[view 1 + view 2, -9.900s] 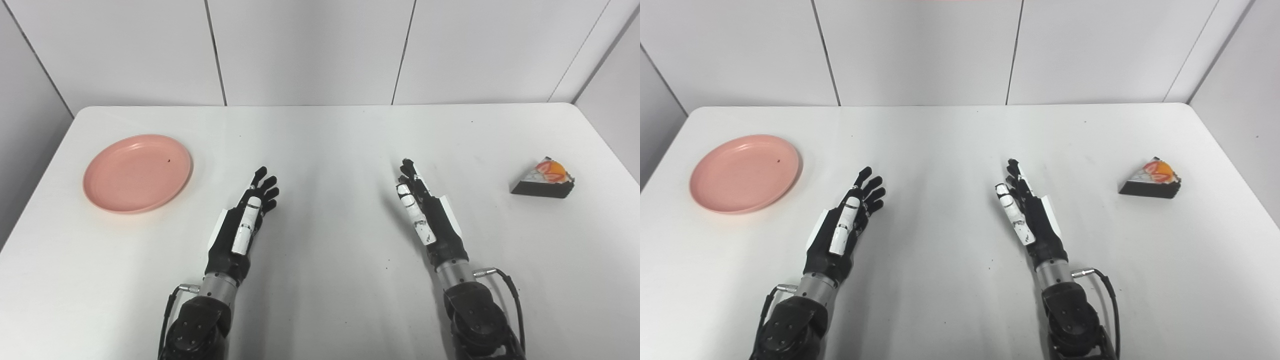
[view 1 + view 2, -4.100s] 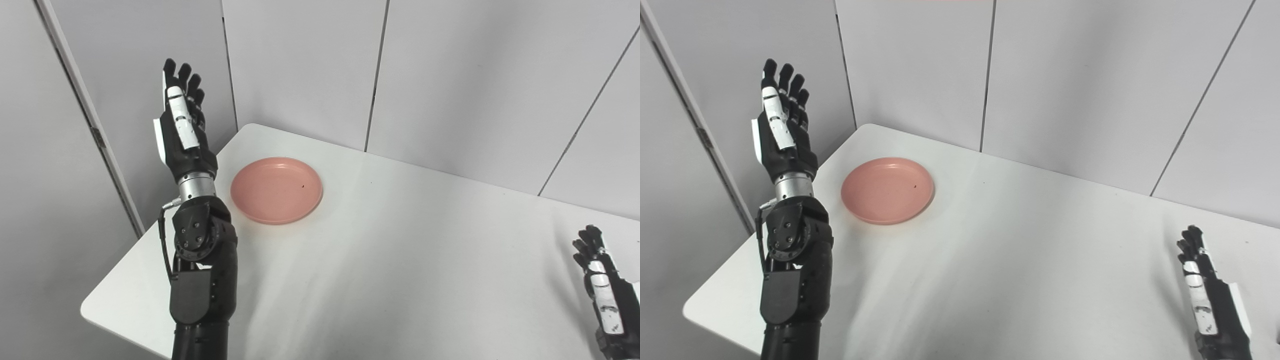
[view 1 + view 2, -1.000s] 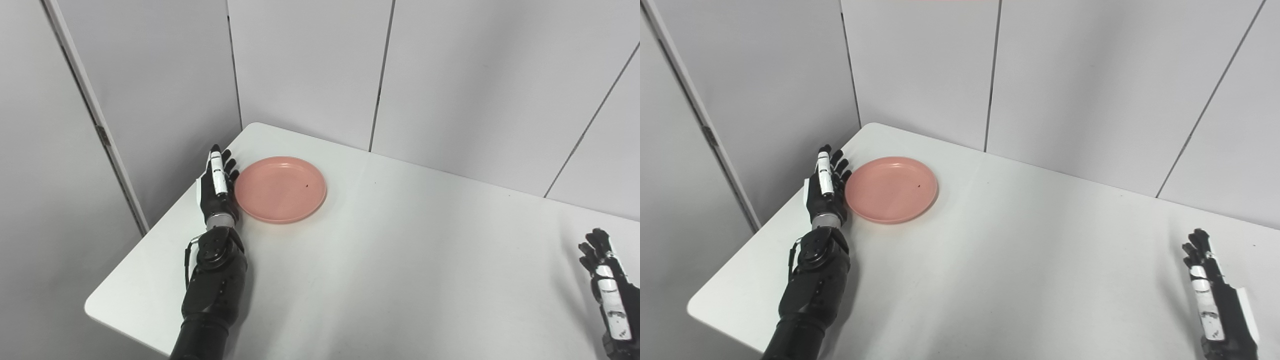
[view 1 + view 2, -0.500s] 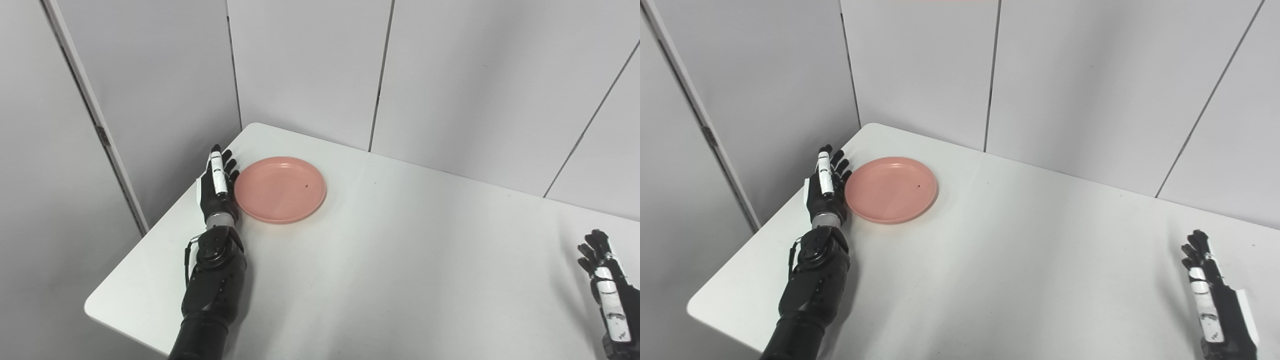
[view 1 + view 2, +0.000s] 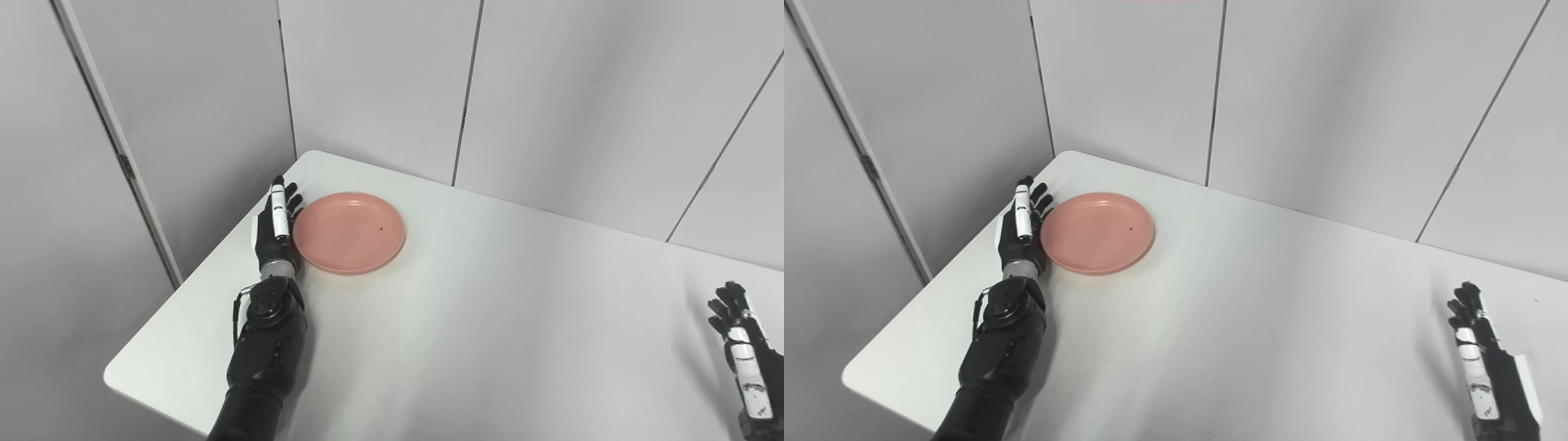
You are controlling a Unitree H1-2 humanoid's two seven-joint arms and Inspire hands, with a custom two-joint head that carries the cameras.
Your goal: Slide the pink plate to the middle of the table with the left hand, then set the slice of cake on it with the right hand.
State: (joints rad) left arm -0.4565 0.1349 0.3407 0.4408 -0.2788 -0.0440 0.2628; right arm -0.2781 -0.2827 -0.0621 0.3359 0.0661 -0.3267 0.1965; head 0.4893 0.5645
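The task is at its first step, and little of it shows as done. The pink plate lies near the far left corner of the worktop, at about ten o'clock from the picture's centre, well short of the middle. The left hand stands on edge at the plate's nine o'clock side, palm turned toward the rim and touching it or just beside it; contact cannot be told for certain. Its fingers are straight and held close together, pointing toward twelve o'clock, gripping nothing: a flat pushing blade, not a grasp. By the look of it, the slide toward three to four o'clock is only just beginning.

The right hand waits at the picture's lower right, at about four o'clock, low over the worktop, fingers extended and slightly spread, holding nothing. The slice of cake is out of both views, so its place and heading cannot be told.

Left to do, as judged here: push the plate across to the worktop's middle, then fetch the cake with the right hand and set it down on the plate.

The plate is round and lies flat, rim up, so it has no true long axis and points no way; only the slant of the camera makes it look like an oval stretched from nine to three o'clock. A small dark speck sits right of its centre.
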